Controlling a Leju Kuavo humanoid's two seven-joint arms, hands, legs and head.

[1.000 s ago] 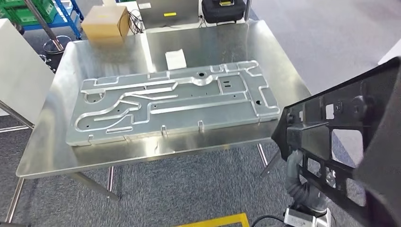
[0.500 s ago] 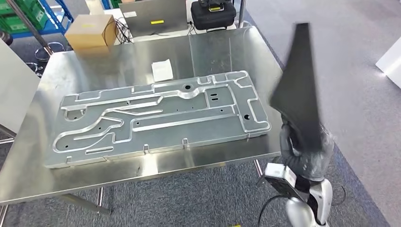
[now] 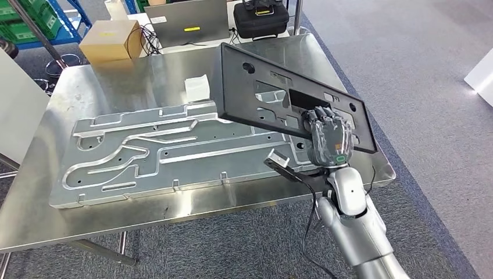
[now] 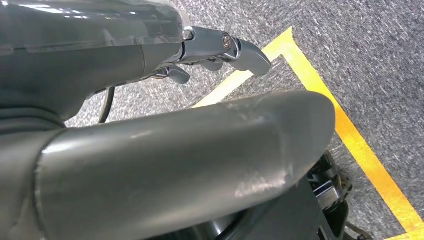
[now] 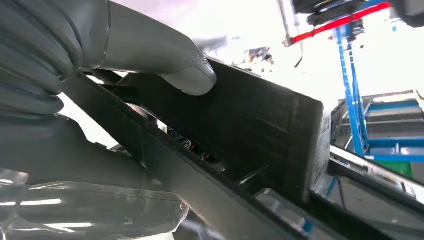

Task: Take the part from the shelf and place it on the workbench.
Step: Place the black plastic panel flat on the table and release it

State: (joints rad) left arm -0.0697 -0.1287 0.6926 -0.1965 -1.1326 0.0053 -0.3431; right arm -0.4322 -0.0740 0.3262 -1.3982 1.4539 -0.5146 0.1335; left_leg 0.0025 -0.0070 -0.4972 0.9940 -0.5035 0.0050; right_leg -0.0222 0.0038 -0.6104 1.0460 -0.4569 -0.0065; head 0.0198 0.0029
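Here we see few containers: a closed cardboard box (image 3: 111, 39) sits beyond the far left corner of the workbench (image 3: 145, 75), its contents hidden from us, green bins (image 3: 26, 14) stand on a blue rack (image 3: 75, 14) at the upper left with nothing we can make out inside them, and a black case (image 3: 260, 17) rests shut behind the table's far edge. The part (image 3: 273, 96), a flat black plastic panel with cutouts and round holes, is held above the right portion of the workbench, over the right end of the large machined aluminium plate (image 3: 174, 148) that lies on the steel top. Its long axis runs from the far middle of the table toward the near right corner, and it is tilted, the broad face turned up toward our head camera with the far end higher. Our right hand (image 3: 328, 136) grips the panel along its near right edge, fingers wrapped over the rim; in the right wrist view the thick grey thumb (image 5: 165, 60) presses on the dark face of the panel while the hand's body lies against the other side. We cannot tell whether the panel's low edge touches the plate or hangs just above it. A small white paper (image 3: 196, 87) lies on the tabletop just beyond the plate, beside the panel's far end. Our left hand (image 4: 220, 50) hangs over grey carpet (image 4: 350, 40) crossed by yellow floor tape (image 4: 360, 145), its fingers partly curled and holding nothing that we can see.
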